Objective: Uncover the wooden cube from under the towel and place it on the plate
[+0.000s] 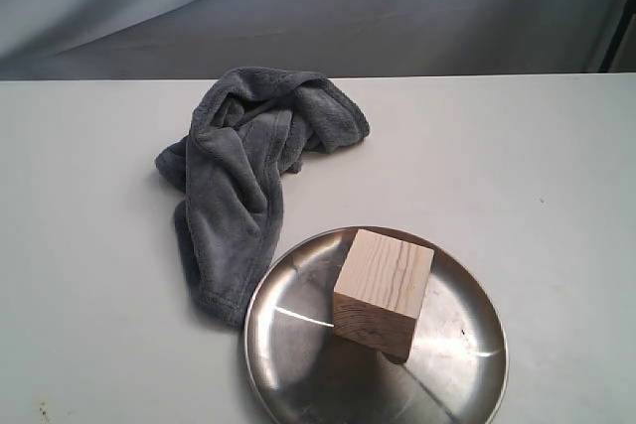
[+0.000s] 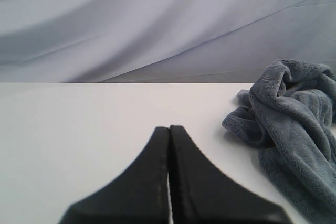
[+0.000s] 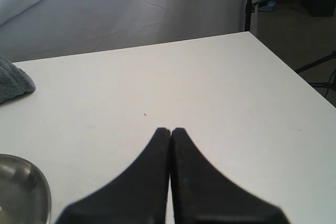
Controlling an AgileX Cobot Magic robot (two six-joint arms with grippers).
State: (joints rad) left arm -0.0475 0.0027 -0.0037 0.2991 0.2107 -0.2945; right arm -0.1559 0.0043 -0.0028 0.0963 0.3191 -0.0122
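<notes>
White tabletop (image 1: 556, 176), grey cloth backdrop (image 1: 298, 7). Left gripper (image 2: 169, 129) is held low and level over the bare table, black fingers pressed together, holding nothing. Right gripper (image 3: 170, 129) is likewise low, fingers clenched, empty. Pale wooden cube (image 1: 383, 290), dark-grained, sits on the round, shiny steel plate (image 1: 288, 354) at near centre. Plush grey-blue towel (image 1: 243, 186) lies crumpled, its near end just beside the plate's left rim.

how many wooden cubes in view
1. The cube sits on the plate, beside the crumpled towel. The towel's folds could hide another, but none shows.
</notes>
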